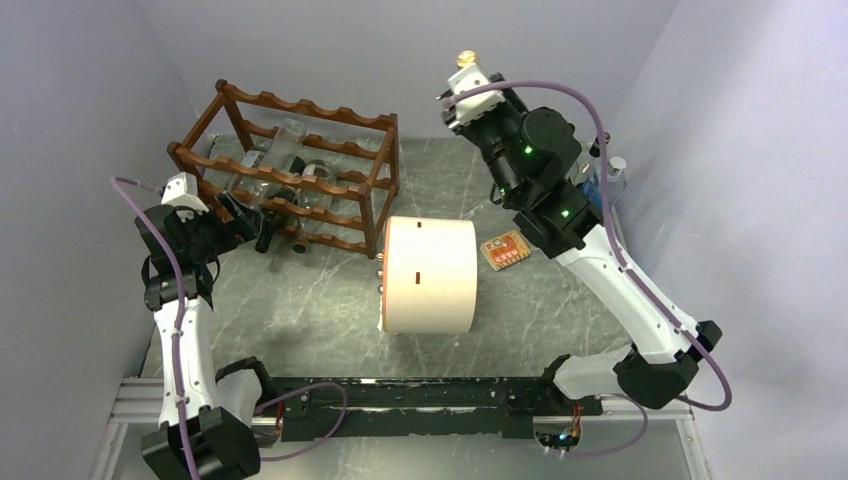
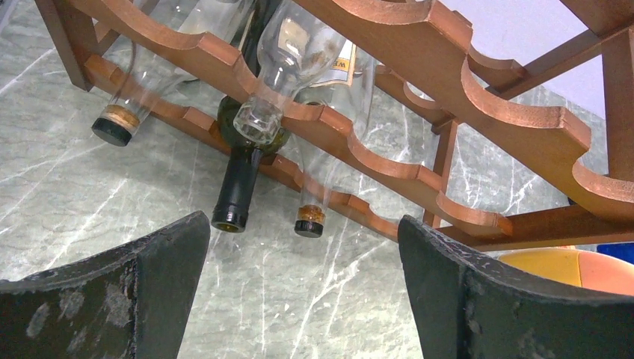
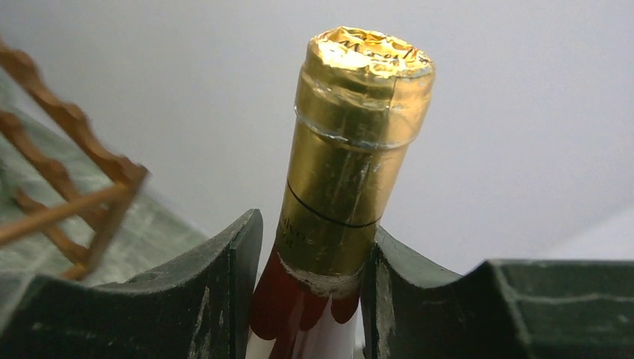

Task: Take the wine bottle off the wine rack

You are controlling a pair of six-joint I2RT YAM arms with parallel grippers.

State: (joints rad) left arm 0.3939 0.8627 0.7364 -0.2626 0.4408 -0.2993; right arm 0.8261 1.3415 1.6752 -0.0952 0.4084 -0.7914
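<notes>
A cream cylinder (image 1: 430, 275) sits at the middle of the grey marbled desk (image 1: 330, 310). Just beside it, toward the right edge, lies a small orange packet (image 1: 505, 250).

**Robotics lab test cell: enclosed bench with two fixed arms**

Plain pale walls (image 1: 340, 50) close off the bench from 9 through 12 to 3 o'clock in the top view. The table (image 1: 320, 310) has a grey marble-pattern surface. At 6 o'clock, a black mounting rail (image 1: 420, 405) on a metal frame carries the left arm (image 1: 185, 330) and the right arm (image 1: 620, 290), both white and black, with exposed purple cables (image 1: 600, 130). Props stand on the surface: a wine rack (image 1: 300, 105) at 11 o'clock and a cream cylinder (image 1: 430, 275) at centre.
</notes>
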